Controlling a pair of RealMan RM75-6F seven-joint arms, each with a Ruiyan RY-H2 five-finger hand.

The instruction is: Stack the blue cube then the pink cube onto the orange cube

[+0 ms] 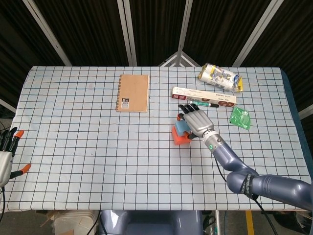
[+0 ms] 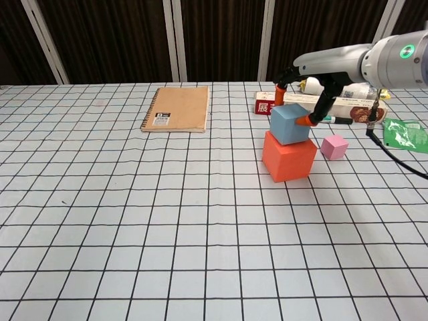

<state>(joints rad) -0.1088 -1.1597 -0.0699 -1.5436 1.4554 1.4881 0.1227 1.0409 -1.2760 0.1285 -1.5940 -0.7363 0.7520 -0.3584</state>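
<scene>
From the chest view, the right hand (image 2: 302,100) grips the blue cube (image 2: 289,124) atop the orange cube (image 2: 288,158); the pink cube (image 2: 334,146) sits beside, hidden overhead. Left hand (image 1: 6,152): fingers apart, empty.

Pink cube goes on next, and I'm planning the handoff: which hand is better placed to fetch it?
Right. The right hand is at the blue cube, with the pink cube just beside the stack. The left hand sits at the table's far left edge.

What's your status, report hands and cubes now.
Right hand gripping blue cube, seated on orange cube. Left hand idle at table edge. Pink cube on the table beside the stack, path clear.
</scene>
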